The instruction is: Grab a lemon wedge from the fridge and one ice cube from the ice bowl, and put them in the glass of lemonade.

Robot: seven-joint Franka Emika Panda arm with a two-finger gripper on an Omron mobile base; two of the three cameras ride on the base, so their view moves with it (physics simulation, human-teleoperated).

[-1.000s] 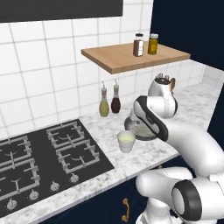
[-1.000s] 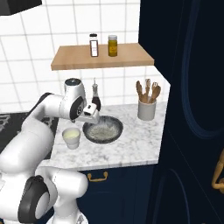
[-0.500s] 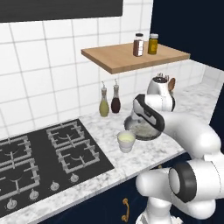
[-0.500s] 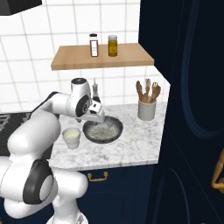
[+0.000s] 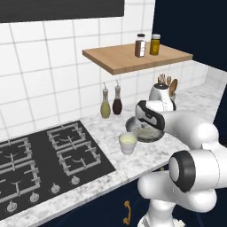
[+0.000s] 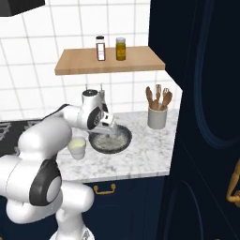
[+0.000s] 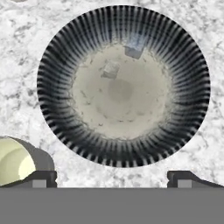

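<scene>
So the gripper [image 7: 112, 177] is parked right over the ice bowl [image 7: 57, 57], looking straight down into it, and its two dark fingertips [image 7: 41, 177] sit wide apart at the bottom of the hand view with nothing between them, so it's wide open and holding nothing. The bowl lies just beyond the tips, roughly centred between them, dark ribbed wall around a pale sandy floor. Two see-through ice cubes are in there: one ice cube [image 7: 111, 69] on the floor left of centre, a second ice cube [image 7: 135, 45] further off, up where the floor meets the far wall. Neither touches the fingers. The glass of lemonade [image 7: 15, 162] pokes in at the lower left, right next to the left-hand tip and just beside the bowl on the marble counter [image 7: 22, 26]. From the right base view the hand [image 6: 104, 123] hangs low over the bowl's [image 6: 123, 140] left half, with the glass [image 6: 77, 147] just to its left and the grey utensil jar [image 6: 157, 117] of wooden spoons well off to the right. In the left base view the bowl [image 5: 144, 133] is mostly in view, only its upper part behind the hand, with the glass [image 5: 128, 142] in front of it. Compared with a second ago, the hand has swung in and dropped closer to the bowl; the bowl, the glass and the jar haven't moved.
</scene>
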